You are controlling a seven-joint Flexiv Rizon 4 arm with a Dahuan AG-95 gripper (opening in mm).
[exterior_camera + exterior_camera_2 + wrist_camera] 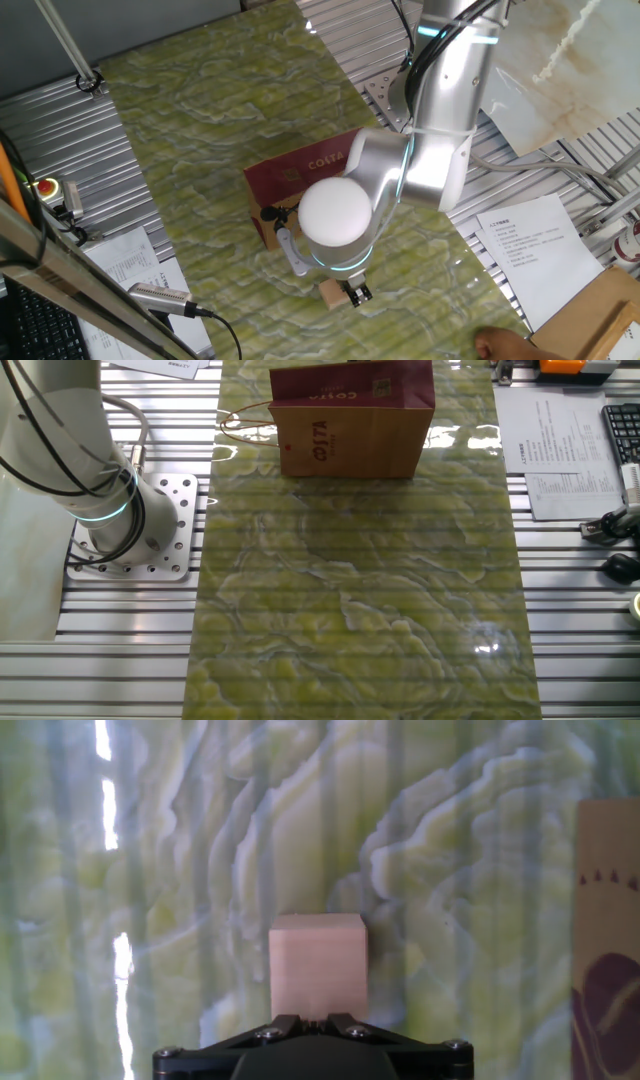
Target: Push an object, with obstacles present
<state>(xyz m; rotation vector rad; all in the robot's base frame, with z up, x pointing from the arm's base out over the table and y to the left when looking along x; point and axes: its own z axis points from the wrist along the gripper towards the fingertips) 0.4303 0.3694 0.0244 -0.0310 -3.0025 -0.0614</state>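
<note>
The object, a small plain tan wooden cube (331,292) (318,965), rests on the green marbled mat near its front edge. My gripper (355,294) (312,1018) is shut, and its joined fingertips sit against the cube's near face without holding it. The obstacle is a brown paper bag with a maroon COSTA band (300,175) (350,420). It sits just behind the cube, partly hidden by my arm, and its edge (608,920) shows at the right of the hand view. The other fixed view shows neither cube nor gripper.
The green marbled mat (200,110) lies on a ribbed metal table. Printed sheets (525,240) and a cardboard piece (600,315) lie to the right. A person's hand (500,346) is at the bottom edge. A red button box (47,188) stands at left. The robot base (120,530) borders the mat.
</note>
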